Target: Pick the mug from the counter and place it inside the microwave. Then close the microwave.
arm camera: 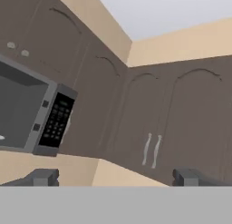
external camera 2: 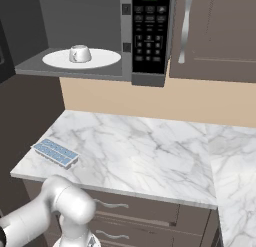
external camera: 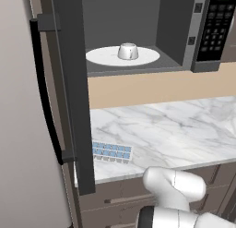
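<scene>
The small white mug (external camera: 128, 51) stands upside down on the round white plate (external camera: 103, 57) inside the open microwave (external camera: 184, 33); the right base view shows the same mug (external camera 2: 80, 53) on its plate (external camera 2: 102, 58). The dark microwave door (external camera: 71, 84) with its black handle (external camera: 46, 98) hangs swung wide open at the left. In the hand view my gripper (arm camera: 115, 177) is open, its fingertips (arm camera: 43, 177) far apart with nothing between them, and it looks up at the microwave (arm camera: 27, 114) and the wall cabinets. My arm (external camera: 175, 185) is folded low in front of the marble counter (external camera: 175, 130).
A blue ice cube tray (external camera: 112, 152) lies at the counter's front left, near the open door's lower edge. Dark brown wall cabinets (external camera 2: 215, 31) hang right of the keypad (external camera 2: 148, 33). Drawers (external camera 2: 130, 211) sit under the counter beside my arm.
</scene>
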Robot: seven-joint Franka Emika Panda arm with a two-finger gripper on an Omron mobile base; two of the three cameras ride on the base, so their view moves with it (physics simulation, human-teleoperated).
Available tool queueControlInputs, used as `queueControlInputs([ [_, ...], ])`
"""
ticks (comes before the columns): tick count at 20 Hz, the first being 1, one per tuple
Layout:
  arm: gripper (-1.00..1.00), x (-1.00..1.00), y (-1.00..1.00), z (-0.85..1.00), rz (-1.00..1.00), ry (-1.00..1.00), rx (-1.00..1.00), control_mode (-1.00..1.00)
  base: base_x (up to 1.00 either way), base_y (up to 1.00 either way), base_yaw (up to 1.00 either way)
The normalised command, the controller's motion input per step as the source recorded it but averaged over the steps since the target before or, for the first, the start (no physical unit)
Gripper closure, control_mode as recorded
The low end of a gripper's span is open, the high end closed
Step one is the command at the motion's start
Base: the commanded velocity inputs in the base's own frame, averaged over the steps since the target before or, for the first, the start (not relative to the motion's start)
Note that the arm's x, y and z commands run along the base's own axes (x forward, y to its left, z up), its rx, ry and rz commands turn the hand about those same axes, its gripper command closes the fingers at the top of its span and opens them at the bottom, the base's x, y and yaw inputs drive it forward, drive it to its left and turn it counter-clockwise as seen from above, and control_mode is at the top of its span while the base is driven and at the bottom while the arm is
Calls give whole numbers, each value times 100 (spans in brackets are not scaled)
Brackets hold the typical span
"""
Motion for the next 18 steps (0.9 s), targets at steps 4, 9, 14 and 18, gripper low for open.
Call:
queueControlInputs([
  [4, -100, 0, 11, 7, -15, 0, -1, -100, 0, 0, 0],
  [9, -100, -8, 7, -4, -1, 0, 0, -100, 0, 0, 0],
  [14, -100, -3, 16, -13, 0, 0, 0, -100, 0, 0, 0],
  [18, -100, 0, 27, -6, 0, 0, 0, -100, 0, 0, 0],
])
